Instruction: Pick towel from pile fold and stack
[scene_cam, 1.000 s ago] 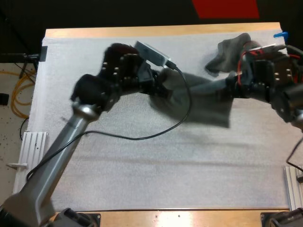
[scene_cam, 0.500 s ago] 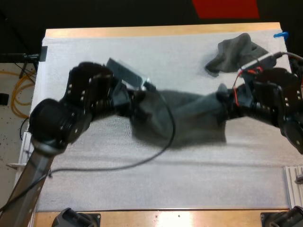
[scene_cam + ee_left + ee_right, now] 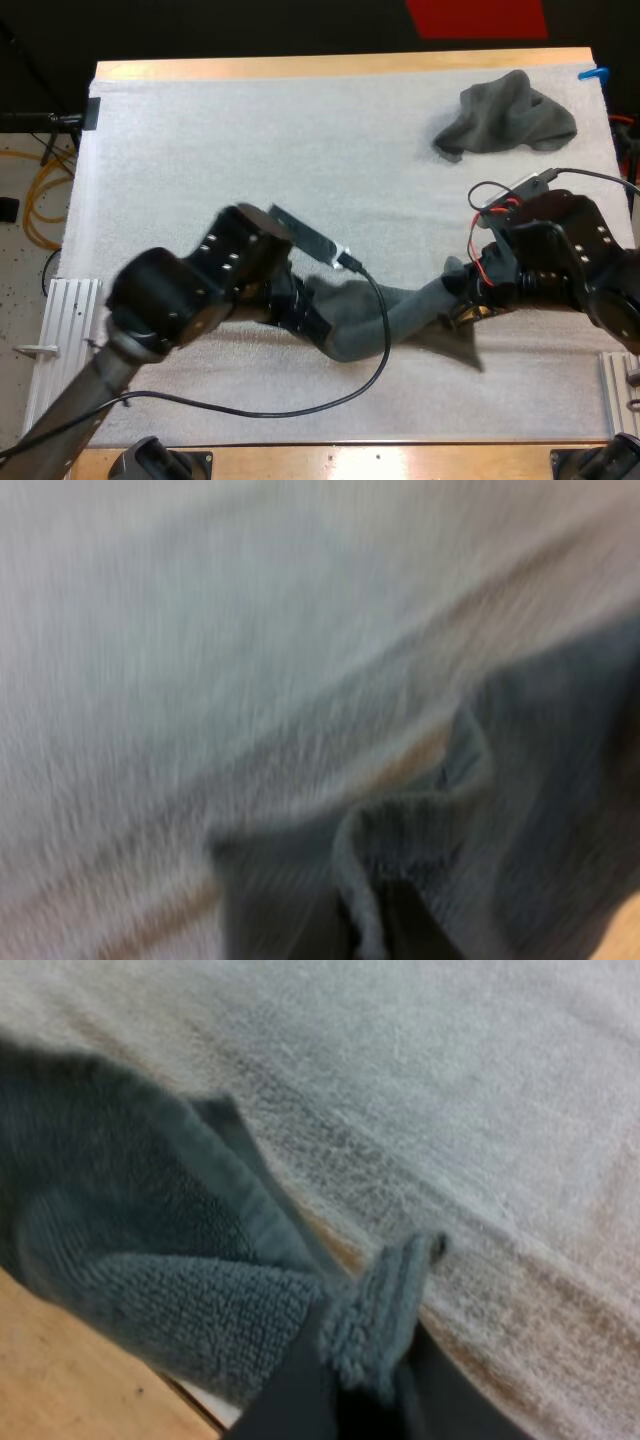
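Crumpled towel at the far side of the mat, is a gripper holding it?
No, the crumpled towel lies alone on the mat, with nothing touching it.

White mat (image 3: 250, 140) before me covers most of the wooden table (image 3: 340, 65); bare wood shows along far and near edges. Off the table's left side: 1 yellow cable (image 3: 38, 205) looped on speckled floor (image 3: 25, 270), 1 white ribbed bracket (image 3: 72, 300).

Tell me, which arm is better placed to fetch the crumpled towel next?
Right, probably: the right gripper is nearer the crumpled towel than the left gripper. Both must first release the stretched towel.
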